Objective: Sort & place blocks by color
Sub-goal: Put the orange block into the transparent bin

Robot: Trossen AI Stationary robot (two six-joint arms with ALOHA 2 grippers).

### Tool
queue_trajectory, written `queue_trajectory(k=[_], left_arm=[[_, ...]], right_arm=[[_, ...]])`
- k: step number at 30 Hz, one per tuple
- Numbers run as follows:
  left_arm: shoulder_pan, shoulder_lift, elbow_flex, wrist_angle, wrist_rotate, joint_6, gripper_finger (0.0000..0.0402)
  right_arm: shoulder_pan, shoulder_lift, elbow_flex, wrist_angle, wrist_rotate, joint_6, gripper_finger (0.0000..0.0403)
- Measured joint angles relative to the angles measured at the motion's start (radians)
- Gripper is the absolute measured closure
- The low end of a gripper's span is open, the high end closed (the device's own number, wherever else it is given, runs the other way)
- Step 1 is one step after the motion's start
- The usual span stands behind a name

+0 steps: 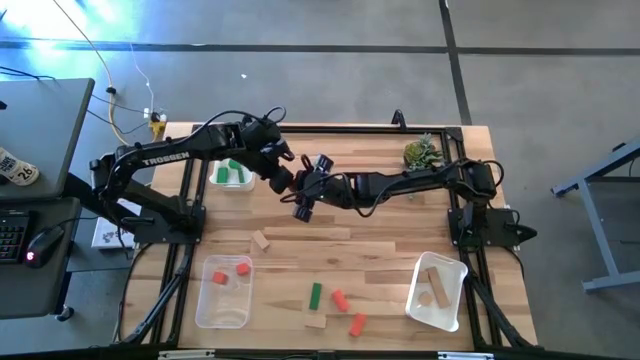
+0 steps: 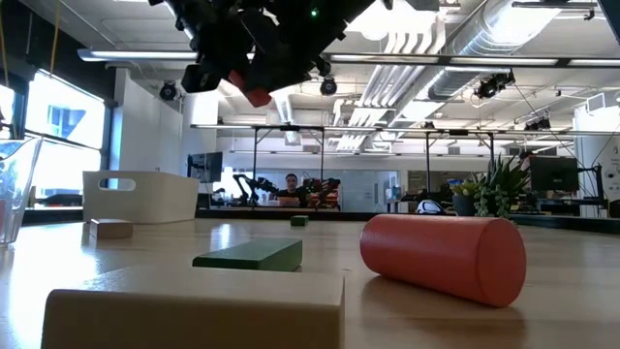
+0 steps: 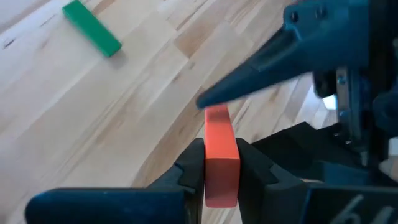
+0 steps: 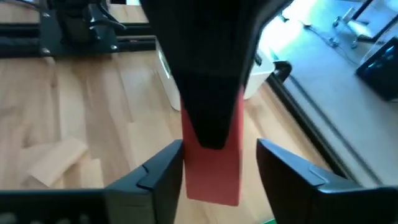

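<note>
Both arms meet high over the middle of the table. The left gripper (image 3: 221,171) squeezes a red-orange block (image 3: 220,155) between its two dark fingers (image 3: 189,177). The block hangs up in the air, not touching the wood. The right gripper (image 4: 221,165) is right there too — its fingers stand wide apart, one on each side of the same red-orange block, and they do not press on it.

From above, the two grippers sit nose to nose, the left gripper (image 1: 283,176) just beside the right gripper (image 1: 306,190).

A white tray at the back left (image 1: 217,180) has green blocks (image 1: 236,174) inside. A clear tray at the front left (image 1: 202,300) holds two red-orange blocks (image 1: 230,271). A white tray at the front right (image 1: 452,305) holds tan blocks (image 1: 438,287).

More blocks lie loose on the table (image 1: 370,250). A tan block (image 1: 261,240) sits near the front left tray. Toward the front edge there is a green bar (image 1: 315,294) — and near it a red-orange piece (image 1: 340,299), another red-orange piece (image 1: 357,324) and a tan block (image 1: 316,321). A small green spiky plant (image 1: 422,153) stands at the back right.
</note>
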Motion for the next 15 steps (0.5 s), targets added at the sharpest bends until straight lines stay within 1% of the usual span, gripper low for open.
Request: queue_trajectory(k=[2,5,10,15], left_arm=[[-0.009,0.000,0.000,-0.049,-0.026,0.010,0.0365],[-0.025,0.000,0.000,-0.143,-0.041,0.020,0.0365],[-0.084,-0.016,-0.001,-0.268,-0.053,0.021,0.0364],[-0.173,-0.045,-0.001,-0.416,-0.014,0.009,0.0364]], right_arm=[[-0.001,0.000,0.000,-0.012,-0.039,0.026,0.0193],[0.000,0.000,0.000,-0.033,-0.062,0.034,0.0177],[0.009,0.000,0.000,-0.065,-0.063,0.032,0.0172],[0.009,0.000,0.000,-0.095,-0.062,0.053,0.0171]])
